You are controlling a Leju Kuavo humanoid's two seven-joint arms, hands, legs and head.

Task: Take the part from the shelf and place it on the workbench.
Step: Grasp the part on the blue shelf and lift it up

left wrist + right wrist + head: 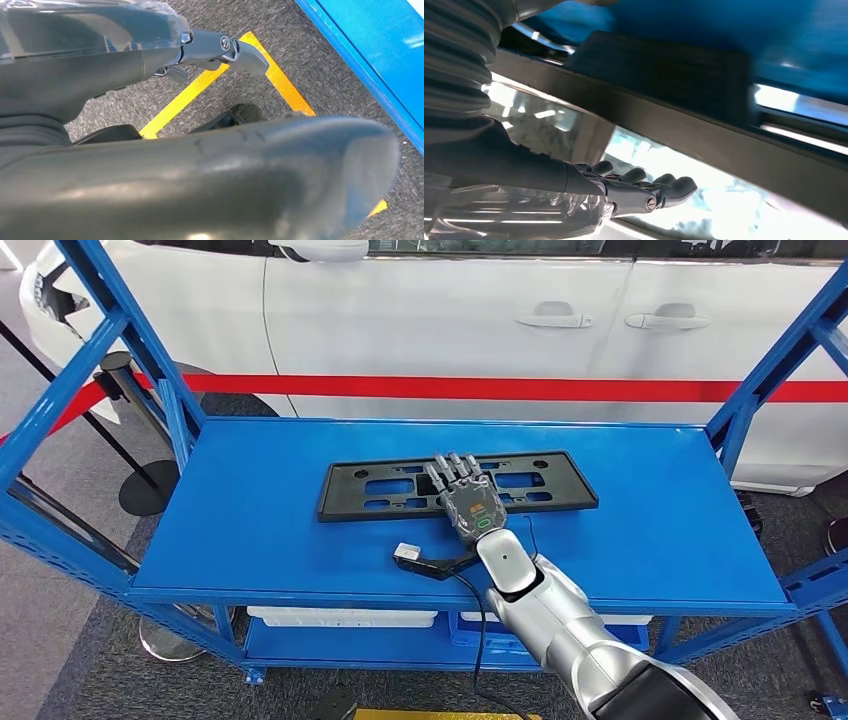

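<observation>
- Currently the right hand (468, 498) reaches out over the top deck of the blue shelf (650, 530), palm down, lying on the black licence-plate frame (380, 489).
- Its fingers (452, 468) stretch forward, close side by side, across the middle of the frame; whether they press on it or hover just above cannot be told from the head view.
- Right wrist view: the fingers (664, 186) lie nearly straight and bunched, nothing wrapped in them; the frame's dark edge (684, 135) runs alongside, with the blue deck (724, 30) past it.
- No grasp visible, so the hand counts as holding nothing; whether it is properly spread or closed cannot be told.
- Frame lies flat on the top deck, long side parallel to the shelf's front edge, roughly mid-deck.
- Small white and black wrist camera sits above the deck just in front of the frame, mounted on the right wrist; a black cable (478, 630) runs from it over the front edge and downward.
- Left hand (220, 50) hangs low over grey carpet (310, 55) with a yellow floor line (280, 82); fingers curled in, nothing in them.
- White trays (340, 617) sit on the lower level of the shelf.
- White car (450, 320) with a red barrier belt in front of it stands directly behind the shelf.
</observation>
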